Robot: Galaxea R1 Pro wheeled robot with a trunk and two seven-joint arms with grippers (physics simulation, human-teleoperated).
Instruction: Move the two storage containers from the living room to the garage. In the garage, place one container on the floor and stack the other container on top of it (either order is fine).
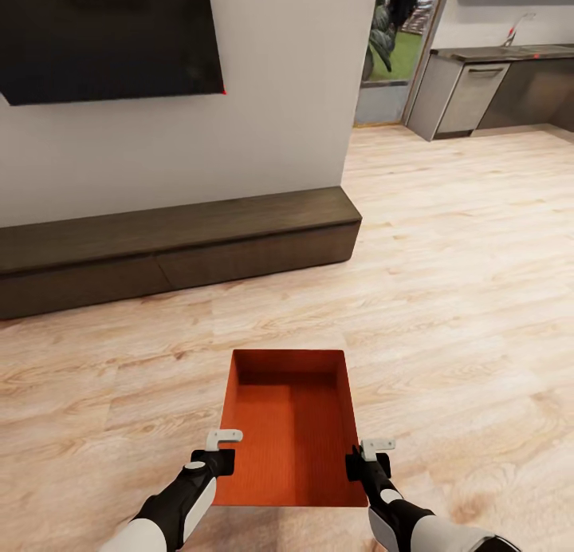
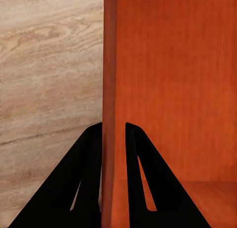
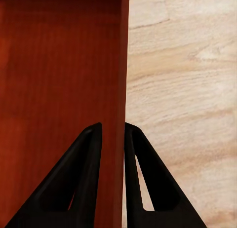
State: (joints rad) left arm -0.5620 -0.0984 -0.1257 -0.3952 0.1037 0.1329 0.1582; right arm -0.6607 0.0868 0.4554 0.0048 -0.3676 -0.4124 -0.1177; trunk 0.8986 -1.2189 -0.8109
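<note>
- both grippers hold one orange-red open-top rectangular bin (image 1: 288,424): left gripper (image 1: 222,448) pinches its left wall, right gripper (image 1: 368,454) its right wall.
- bin hangs between the arms above the light wood-plank floor (image 1: 446,297), long axis pointing away from the robot.
- wrist views show each thin wall clamped between black fingers (image 2: 86,178); head view adds the long low dark-brown cabinet (image 1: 175,249) ahead.
</note>
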